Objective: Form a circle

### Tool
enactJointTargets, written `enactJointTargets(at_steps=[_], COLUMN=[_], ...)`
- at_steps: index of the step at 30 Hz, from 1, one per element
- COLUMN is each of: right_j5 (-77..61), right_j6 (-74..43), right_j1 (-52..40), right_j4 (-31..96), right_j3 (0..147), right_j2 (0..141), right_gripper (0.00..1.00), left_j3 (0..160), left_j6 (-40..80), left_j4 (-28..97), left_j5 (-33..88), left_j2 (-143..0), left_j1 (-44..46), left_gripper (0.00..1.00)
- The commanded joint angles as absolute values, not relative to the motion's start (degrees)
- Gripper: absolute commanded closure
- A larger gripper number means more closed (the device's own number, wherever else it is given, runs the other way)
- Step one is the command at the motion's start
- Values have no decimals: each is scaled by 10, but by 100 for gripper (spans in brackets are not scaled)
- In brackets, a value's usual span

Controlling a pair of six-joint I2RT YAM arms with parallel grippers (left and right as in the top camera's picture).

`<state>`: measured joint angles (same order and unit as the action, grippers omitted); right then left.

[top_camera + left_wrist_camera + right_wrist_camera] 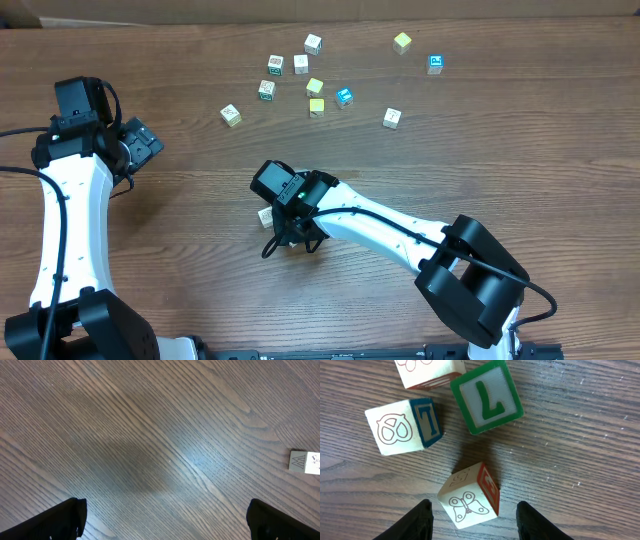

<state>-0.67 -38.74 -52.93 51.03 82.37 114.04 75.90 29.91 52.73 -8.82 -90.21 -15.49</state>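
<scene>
I found the right gripper (475, 512) partly open, low over the circle (265, 215). The circle lay at mid-table and was largely hidden under that wrist in the overhead view. The butterfly cube (470, 497) sat between the fingers (417, 520) with table showing at either side, so nothing was gripped. Beyond it the pretzel cube (402, 427), the green-faced cube (487, 397) and a flower-faced cube (427, 370) lay close together. The left gripper (165, 520) stood fully open over the table (150, 435), holding nothing, with one white cube (305, 461) off to its side. Loose cubes (315, 87) lay scattered farther up, well apart from the circle.
</scene>
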Motion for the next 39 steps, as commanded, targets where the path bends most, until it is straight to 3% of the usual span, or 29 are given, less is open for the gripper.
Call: enactJointTargets(at_steps=[1, 8, 14, 15, 39], right_j5=[-11, -11, -33, -38, -136], right_j6=[-359, -356, -361, -367, -412], right_j1=[-528, -526, -526, -526, -527], right_j4=[519, 582, 632, 636, 542], right_j3=[855, 904, 901, 900, 787], right_j2=[1124, 1122, 1122, 1122, 1123], right_gripper=[49, 53, 94, 96, 96], left_j3=[766, 766, 766, 766, 766], left_j6=[307, 307, 307, 307, 307], left_j4=[527, 526, 526, 526, 526], left_j5=[-92, -91, -91, -91, -91], left_j2=[-897, -897, -897, -897, -897], left_j1=[-154, -154, -154, -154, -154], left_gripper=[0, 0, 0, 0, 0])
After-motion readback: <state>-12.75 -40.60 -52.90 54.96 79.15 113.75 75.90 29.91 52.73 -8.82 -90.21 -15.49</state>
